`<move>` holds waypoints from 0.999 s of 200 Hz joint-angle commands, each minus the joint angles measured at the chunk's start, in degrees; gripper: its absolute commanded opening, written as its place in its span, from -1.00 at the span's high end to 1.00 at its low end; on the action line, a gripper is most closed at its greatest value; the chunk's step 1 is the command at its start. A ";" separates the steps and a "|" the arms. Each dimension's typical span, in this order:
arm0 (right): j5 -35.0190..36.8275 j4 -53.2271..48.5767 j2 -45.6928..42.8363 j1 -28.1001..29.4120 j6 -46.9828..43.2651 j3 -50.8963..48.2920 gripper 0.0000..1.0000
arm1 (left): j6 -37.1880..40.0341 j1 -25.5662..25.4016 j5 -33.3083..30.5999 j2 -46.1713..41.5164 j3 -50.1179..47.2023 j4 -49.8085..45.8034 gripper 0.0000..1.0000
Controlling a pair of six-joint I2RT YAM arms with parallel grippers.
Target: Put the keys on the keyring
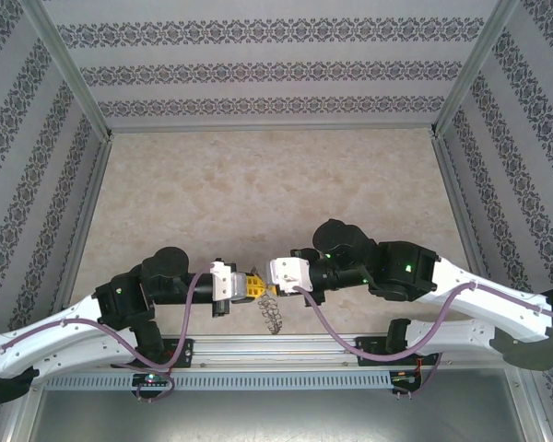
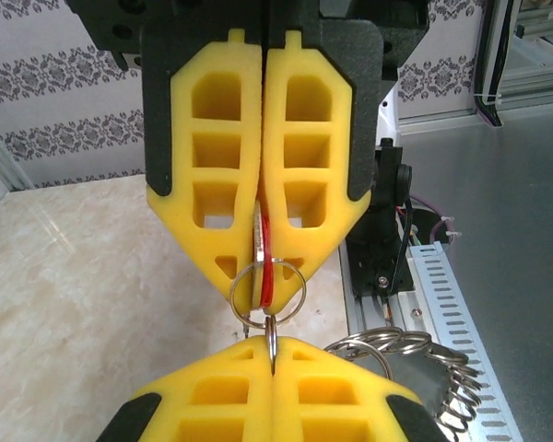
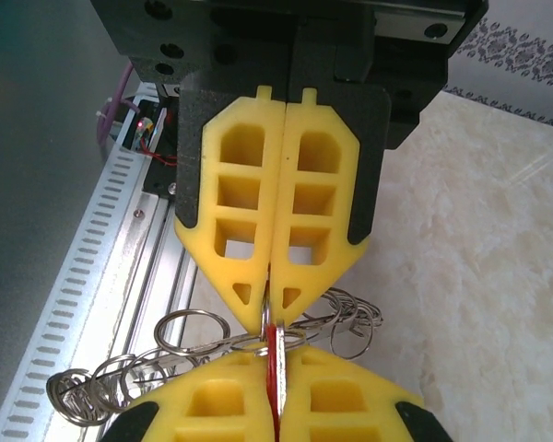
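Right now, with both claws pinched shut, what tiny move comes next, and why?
Probably keep the right gripper shut on the key and open the left gripper, to let go of the keyring. The right pinches the red key, the left pinches ring wire right at its tip.

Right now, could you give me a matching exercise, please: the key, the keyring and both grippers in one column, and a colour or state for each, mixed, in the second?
Column one:
1. key
2. keyring
3. left gripper
4. right gripper

Column two:
A. shut on the keyring
B. red head
C. shut on the key
D. silvery loops

Pairs: 1-B, 2-D, 3-A, 4-C
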 commanded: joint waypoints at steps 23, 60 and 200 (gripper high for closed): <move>1.90 2.50 0.08 0.03 -0.77 3.52 1.00 | 0.19 -0.44 -1.79 -0.07 0.18 -0.43 0.95; 1.12 1.45 2.31 -7.56 2.21 5.49 1.00 | -3.28 -0.47 -13.74 -1.06 -3.20 3.61 -0.16; -6.29 4.23 45.88 -32.13 7.89 32.47 1.00 | -15.95 -0.46 -43.01 -7.60 -10.68 2.08 -1.00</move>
